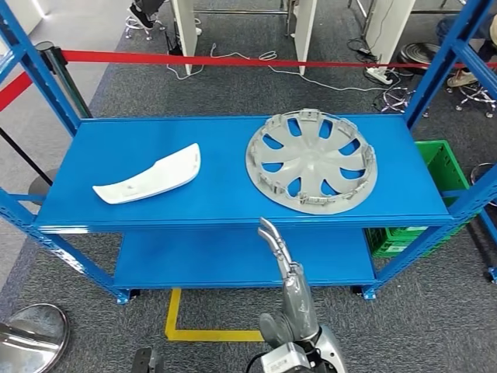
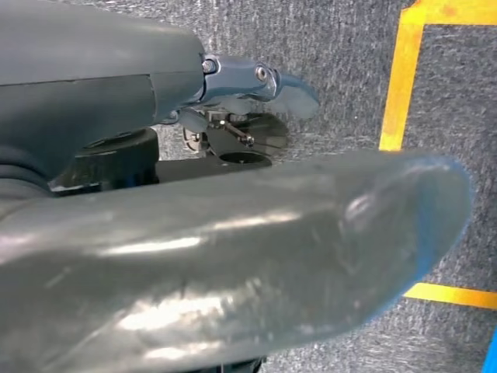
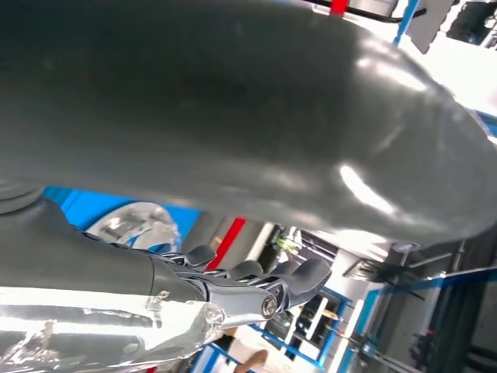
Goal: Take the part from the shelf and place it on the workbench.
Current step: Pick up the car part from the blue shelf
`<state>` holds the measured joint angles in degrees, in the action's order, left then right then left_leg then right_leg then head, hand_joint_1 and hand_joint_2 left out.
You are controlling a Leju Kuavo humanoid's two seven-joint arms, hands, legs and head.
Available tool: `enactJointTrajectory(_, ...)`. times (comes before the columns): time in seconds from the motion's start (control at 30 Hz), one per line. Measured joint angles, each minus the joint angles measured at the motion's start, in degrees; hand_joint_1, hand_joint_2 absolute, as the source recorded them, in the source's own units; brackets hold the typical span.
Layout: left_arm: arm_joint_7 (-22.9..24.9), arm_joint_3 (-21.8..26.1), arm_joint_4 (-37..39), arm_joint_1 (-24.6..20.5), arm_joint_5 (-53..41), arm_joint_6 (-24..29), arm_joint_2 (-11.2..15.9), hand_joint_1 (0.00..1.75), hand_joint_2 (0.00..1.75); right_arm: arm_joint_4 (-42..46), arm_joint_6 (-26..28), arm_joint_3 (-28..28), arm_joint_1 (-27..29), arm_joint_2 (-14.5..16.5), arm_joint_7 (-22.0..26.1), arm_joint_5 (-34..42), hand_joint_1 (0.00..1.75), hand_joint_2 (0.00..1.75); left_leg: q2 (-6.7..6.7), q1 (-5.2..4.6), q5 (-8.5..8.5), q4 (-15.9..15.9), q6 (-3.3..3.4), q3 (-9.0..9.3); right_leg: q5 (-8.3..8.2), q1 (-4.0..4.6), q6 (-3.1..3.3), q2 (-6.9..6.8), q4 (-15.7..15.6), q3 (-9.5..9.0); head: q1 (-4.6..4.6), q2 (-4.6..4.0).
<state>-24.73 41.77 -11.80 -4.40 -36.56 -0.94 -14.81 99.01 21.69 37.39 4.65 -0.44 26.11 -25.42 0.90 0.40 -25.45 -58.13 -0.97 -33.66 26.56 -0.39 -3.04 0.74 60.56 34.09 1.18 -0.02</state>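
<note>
Near the shelf (image 1: pixel 246 167) edge, my right hand (image 1: pixel 280 256) is reaching, fingers apart and empty — risking nudging the hubcap (image 1: pixel 311 161) away.

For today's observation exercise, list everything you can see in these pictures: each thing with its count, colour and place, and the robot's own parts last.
Shelf: one, blue, two tiers, across the middle of the head view.
Wheel cover: one, silver-grey, flat on the top tier, right half.
Curved trim part: one, white, flat on the top tier, left half, apart from the wheel cover.
Crate: one, green, on the floor past the shelf's right end.
Barrier tape: red, stretched behind the shelf.
Floor marking: yellow lines on grey carpet in front of the shelf.
Right hand: one, grey, raised in front of the shelf's edge, fingers extended, holding nothing.
Left hand: one, grey, over the carpet, holding nothing.
</note>
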Motion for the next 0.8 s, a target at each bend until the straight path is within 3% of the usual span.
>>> enactJointTrajectory(0.1,0.56,0.24,0.00,-0.07,-0.02,-0.12,-0.59,0.00,0.00,-0.86,-1.92,-0.66,-2.94,-0.39,-2.44,-1.73,0.00,0.00,-0.02,0.03,0.14,0.16,-0.83,-0.02,-0.20,0.10,1.21,0.33,-0.40,0.00,-0.03,0.00)
enactJointTrajectory(0.17,0.98,0.28,0.00,-0.20,-0.16,-0.15,-0.97,0.00,0.00,-1.92,-2.90,-1.34,-5.79,-0.60,-3.95,-3.26,0.00,0.00,-0.13,0.07,-1.21,-1.79,-1.30,-0.95,-0.43,-0.03,1.90,0.30,-0.56,-0.01,-0.10,0.00)
enactJointTrajectory(0.27,1.55,0.29,0.00,-0.36,-0.49,-0.21,-1.20,0.00,0.00,-4.24,-4.16,-2.35,-10.36,-0.79,-6.40,-5.69,0.00,0.00,-0.21,0.01,-6.03,-12.07,-1.59,-6.03,-0.51,-0.01,2.44,0.12,-0.61,0.08,-0.22,0.00)
enactJointTrajectory(0.3,1.70,0.32,0.00,-0.44,-0.58,-0.25,-1.24,0.00,0.00,-5.31,-4.69,-2.71,-12.03,-0.89,-7.47,-6.74,0.00,0.00,-0.22,-0.02,-6.73,-14.86,-1.55,-7.47,-0.53,0.03,2.49,0.08,-0.61,0.10,-0.21,0.00)
enactJointTrajectory(0.33,1.80,0.34,0.00,-0.50,-0.68,-0.31,-1.29,0.00,0.00,-6.56,-5.26,-3.06,-13.90,-0.99,-8.63,-7.92,0.00,0.00,-0.22,-0.04,-6.32,-15.78,-1.46,-8.01,-0.54,0.07,2.51,0.08,-0.60,0.11,-0.22,0.00)
enactJointTrajectory(0.37,1.87,0.37,0.00,-0.57,-0.86,-0.41,-1.32,0.00,0.00,-7.94,-5.79,-3.41,-15.90,-1.09,-9.75,-9.21,0.00,0.00,-0.22,-0.05,-4.90,-14.60,-1.31,-7.53,-0.56,0.08,2.51,0.11,-0.60,0.09,-0.22,0.00)
enactJointTrajectory(0.43,2.05,0.39,0.00,-0.62,-1.33,-0.73,-1.37,0.00,0.00,-10.79,-6.65,-4.05,-19.92,-1.27,-11.64,-12.14,0.00,0.00,-0.32,-0.06,-0.94,-7.99,-0.95,-4.35,-0.58,0.09,2.35,0.20,-0.59,0.02,-0.23,0.00)
enactJointTrajectory(0.47,2.13,0.39,0.00,-0.64,-1.60,-0.91,-1.39,0.00,0.00,-12.36,-7.14,-4.28,-21.97,-1.34,-12.55,-13.84,0.00,0.00,-0.37,-0.06,0.22,-4.39,-0.78,-2.70,-0.57,0.22,2.15,0.27,-0.48,0.13,-0.23,0.00)
enactJointTrajectory(0.53,2.23,0.39,0.00,-0.71,-2.10,-1.19,-1.48,0.00,0.00,-16.07,-8.50,-4.44,-26.14,-1.52,-14.32,-17.05,0.00,0.00,-0.42,-0.11,0.84,-0.60,-0.42,-1.19,-0.70,0.47,1.50,0.28,-0.50,0.46,-0.20,0.00)
enactJointTrajectory(0.63,2.43,0.40,0.00,-0.74,-2.46,-1.31,-1.57,0.00,0.00,-21.65,-10.83,-4.41,-31.16,-1.76,-16.24,-19.16,0.00,0.00,-0.20,-0.01,0.99,-0.08,0.38,-1.28,-0.63,0.49,0.56,0.05,-0.49,0.86,-0.14,0.00)
enactJointTrajectory(0.7,2.57,0.41,0.00,-0.75,-2.65,-1.48,-1.61,0.00,0.00,-25.20,-12.35,-4.35,-33.92,-1.80,-17.34,-19.72,0.00,0.00,-0.22,0.18,1.15,0.08,0.87,-1.25,1.36,0.43,0.00,-0.15,3.06,2.60,0.14,0.00)
enactJointTrajectory(0.8,2.70,0.41,0.00,-0.77,-2.97,-1.71,-1.61,0.00,0.00,-31.06,-14.05,-4.16,-36.95,-1.82,-18.96,-20.63,0.00,0.00,-0.24,0.14,1.08,0.07,1.18,-1.24,5.50,0.37,-0.45,-0.26,13.65,7.86,0.37,0.00)
